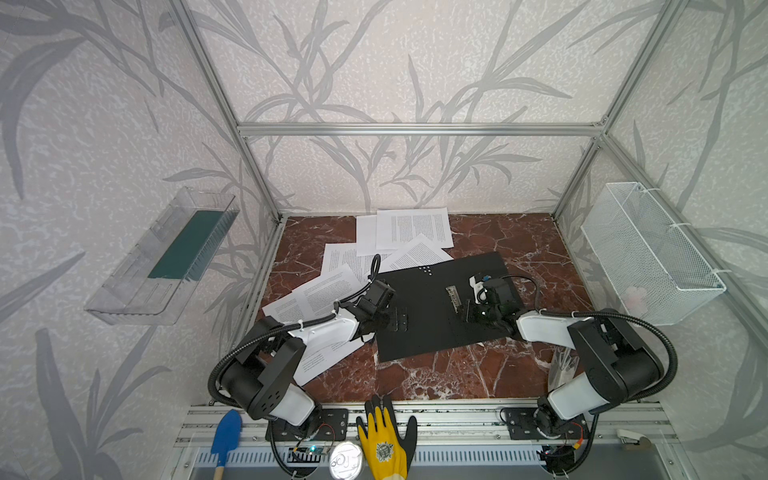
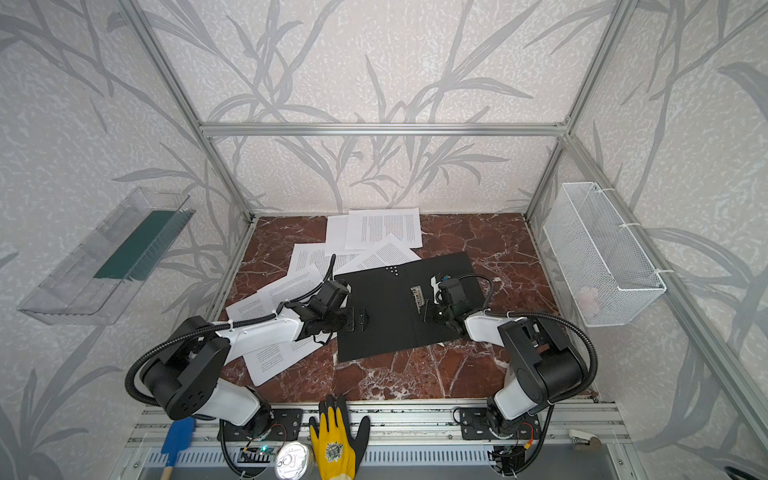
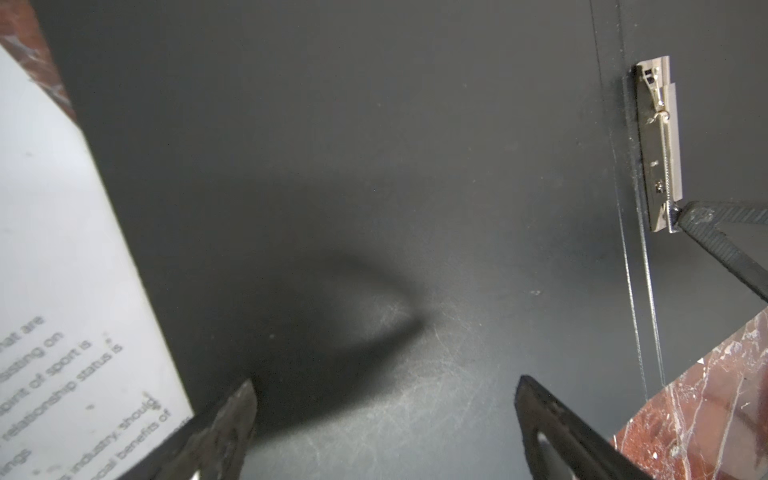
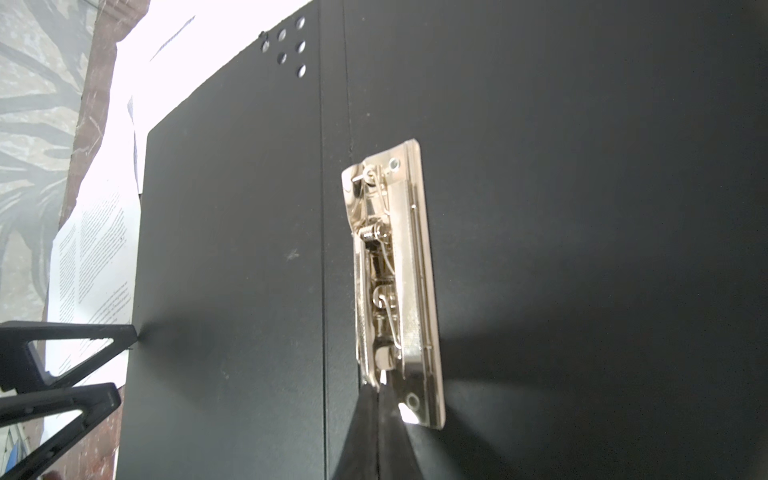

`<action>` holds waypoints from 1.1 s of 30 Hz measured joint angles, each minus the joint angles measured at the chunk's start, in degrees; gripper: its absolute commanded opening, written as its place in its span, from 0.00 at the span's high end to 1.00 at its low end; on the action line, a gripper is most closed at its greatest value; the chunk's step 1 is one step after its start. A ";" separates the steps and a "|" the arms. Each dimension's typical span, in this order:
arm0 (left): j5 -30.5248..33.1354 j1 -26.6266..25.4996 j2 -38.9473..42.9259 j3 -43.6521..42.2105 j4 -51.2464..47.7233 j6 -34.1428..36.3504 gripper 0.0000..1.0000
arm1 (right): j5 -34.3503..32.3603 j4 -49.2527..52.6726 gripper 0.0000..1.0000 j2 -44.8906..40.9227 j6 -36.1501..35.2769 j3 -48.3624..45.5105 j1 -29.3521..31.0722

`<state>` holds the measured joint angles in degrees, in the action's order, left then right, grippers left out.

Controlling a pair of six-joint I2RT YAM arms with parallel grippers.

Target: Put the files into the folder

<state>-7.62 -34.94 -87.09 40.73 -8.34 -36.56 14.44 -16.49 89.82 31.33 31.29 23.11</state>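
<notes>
Black folder [image 1: 432, 307] open, sheet [image 3: 62, 291] reading "relationship status", "industry, should"

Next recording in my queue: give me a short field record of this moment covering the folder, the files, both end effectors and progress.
folder: lies open on the marble table, metal clip exposed beside the spine
files: loose sheets scattered to the left of and behind the folder, none inside
left end effector: open, over the folder's left panel
right end effector: shut, tips at the clip's near end; grip on it unclear
progress: no sheet filed yet
</notes>
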 measured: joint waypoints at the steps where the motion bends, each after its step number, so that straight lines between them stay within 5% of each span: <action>1: 0.22 0.00 -0.22 0.20 0.02 0.00 0.01 | -0.92 0.04 1.00 0.17 0.26 0.11 0.44; 8: 1.70 0.15 -1.22 0.87 0.28 -0.02 0.01 | -9.55 -3.56 1.00 0.92 4.68 -0.79 3.82; 20: 3.08 0.17 -2.38 1.68 1.01 -0.02 0.01 | -15.17 -8.37 1.00 2.73 11.76 -1.70 5.46; 30: 3.48 0.42 -2.89 2.14 0.94 0.00 0.01 | -16.04 0.74 1.00 -5.75 12.22 -0.46 5.64; 33: 3.48 0.87 -3.06 2.34 0.94 0.02 0.01 | -14.23 4.07 0.70 -6.71 10.29 2.25 5.70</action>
<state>-4.14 -34.06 -90.15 43.07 -7.40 -36.53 0.21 -12.43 83.11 41.63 33.54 28.82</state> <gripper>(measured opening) 0.990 0.144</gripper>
